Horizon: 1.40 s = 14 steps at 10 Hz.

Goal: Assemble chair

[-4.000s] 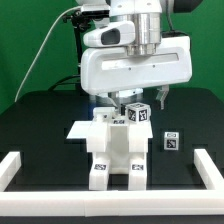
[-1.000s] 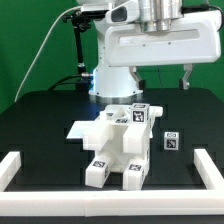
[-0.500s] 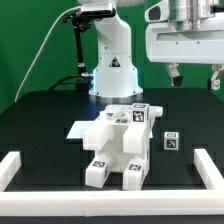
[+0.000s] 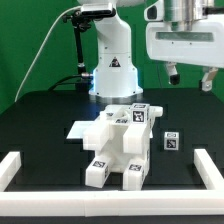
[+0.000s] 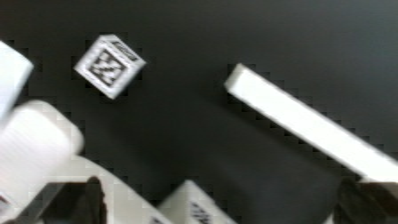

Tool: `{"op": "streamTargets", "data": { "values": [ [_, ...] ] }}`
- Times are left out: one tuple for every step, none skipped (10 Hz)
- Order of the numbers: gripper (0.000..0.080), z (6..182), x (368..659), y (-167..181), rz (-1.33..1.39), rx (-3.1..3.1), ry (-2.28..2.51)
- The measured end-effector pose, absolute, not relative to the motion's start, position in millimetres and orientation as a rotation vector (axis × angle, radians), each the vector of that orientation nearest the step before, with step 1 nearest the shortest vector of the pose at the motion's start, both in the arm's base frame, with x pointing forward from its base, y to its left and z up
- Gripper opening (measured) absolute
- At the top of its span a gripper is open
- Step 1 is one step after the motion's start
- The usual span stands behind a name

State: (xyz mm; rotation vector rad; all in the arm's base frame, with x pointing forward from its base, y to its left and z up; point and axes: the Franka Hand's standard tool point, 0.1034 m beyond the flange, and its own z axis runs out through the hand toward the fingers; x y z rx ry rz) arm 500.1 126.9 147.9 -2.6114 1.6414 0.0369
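The partly built white chair (image 4: pixel 115 147) stands in the middle of the black table, with a tagged cube (image 4: pixel 137 113) at its top. A small loose tagged cube (image 4: pixel 171 142) lies to the exterior view's right of it and shows in the wrist view as well (image 5: pixel 111 66). My gripper (image 4: pixel 189 77) hangs high above the table at the exterior view's right, well clear of the chair. It is open and nothing sits between its fingers (image 4: pixel 172 72). In the wrist view the gripper (image 5: pixel 231 206) shows only its dark fingertips at the picture's edge.
Low white border rails (image 4: pixel 20 166) frame the table on the left, the right (image 4: pixel 205 166) and the front; one rail (image 5: pixel 311 120) crosses the wrist view. The robot's white base (image 4: pixel 110 70) stands behind the chair, with a green backdrop beyond.
The arm has risen and swung to the exterior view's right, away from the chair. The gripper has stayed open and empty. The chair has been turned and now stands at an angle.
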Motion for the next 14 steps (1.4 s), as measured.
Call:
{"op": "streamTargets", "data": {
  "values": [
    [0.0649, 143.0, 495.3, 130.0, 0.031, -2.510, 1.784],
    [0.0649, 142.6, 498.8, 130.8, -0.004, -2.447, 1.802],
    [0.0649, 142.8, 500.6, 135.0, -0.039, -2.426, 1.801],
    [0.0649, 142.2, 499.8, 135.9, -0.034, -2.438, 1.787],
    [0.0649, 141.9, 499.8, 135.6, -0.034, -2.438, 1.788],
    [0.0649, 141.5, 499.6, 136.0, -0.034, -2.439, 1.787],
    [0.0649, 141.2, 499.4, 136.0, -0.033, -2.441, 1.787],
    [0.0649, 138.4, 496.5, 133.9, -0.012, -2.404, 1.840],
    [0.0649, 130.8, 487.8, 127.2, 0.034, -2.349, 1.933],
    [0.0649, 120.6, 479.7, 123.3, 0.058, -2.316, 1.978],
    [0.0649, 105.1, 470.3, 118.9, 0.072, -2.321, 2.007],
    [0.0649, 92.8, 468.7, 116.2, 0.031, -2.281, 2.039],
    [0.0649, 81.7, 462.8, 117.6, 0.028, -2.300, 2.045],
    [0.0649, 81.6, 463.5, 119.2, 0.034, -2.313, 2.031]
  ]
}}
